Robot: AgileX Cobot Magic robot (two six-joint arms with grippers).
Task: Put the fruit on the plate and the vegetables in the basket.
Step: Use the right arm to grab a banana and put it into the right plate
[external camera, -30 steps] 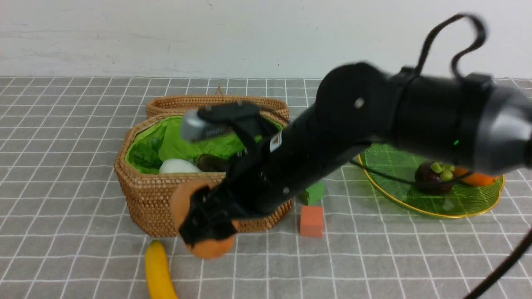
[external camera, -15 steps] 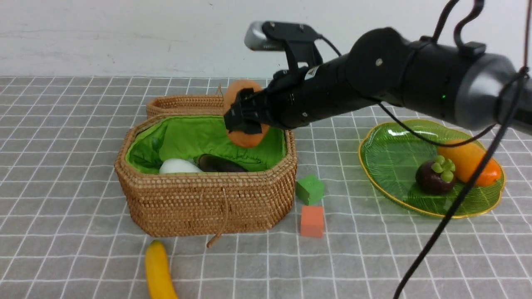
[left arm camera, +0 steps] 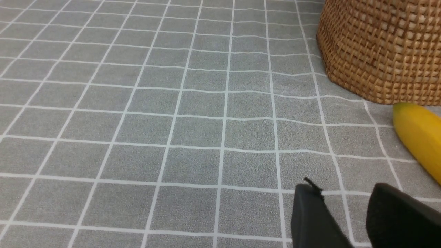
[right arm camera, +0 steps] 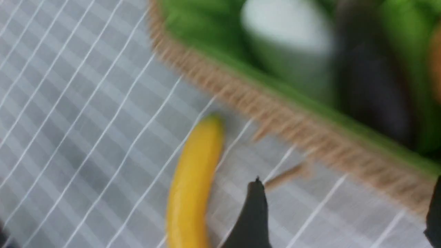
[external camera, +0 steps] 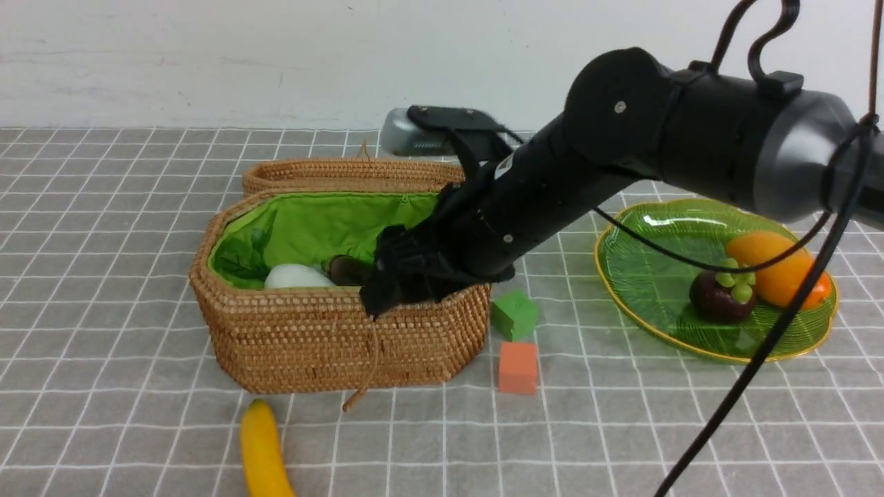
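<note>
My right gripper (external camera: 388, 288) hangs open and empty over the front rim of the woven basket (external camera: 311, 338). In the right wrist view its fingers (right arm camera: 255, 213) stand wide apart above the cloth and the basket (right arm camera: 293, 127). The white radish (external camera: 297, 276) and dark eggplant (external camera: 345, 269) lie inside. A blurred orange edge (right arm camera: 437, 58), seemingly the potato, shows beside the eggplant (right arm camera: 372, 86). The banana (external camera: 262, 449) lies on the cloth in front of the basket. The mangosteen (external camera: 722, 297) and mango (external camera: 777, 266) rest on the green plate (external camera: 649, 276). My left gripper (left arm camera: 344, 187) is slightly open and empty near the banana (left arm camera: 418, 134). The gourd is out of view.
A small green cube (external camera: 514, 314) and a small orange cube (external camera: 518, 367) sit between basket and plate. The basket's lid (external camera: 345, 172) lies open behind it. A cord (external camera: 362, 386) hangs down the basket's front. My right arm spans above the cubes.
My right gripper carried the potato up from the cloth to above the basket, then dropped to the front rim. It now holds nothing and the potato is out of its jaws.
</note>
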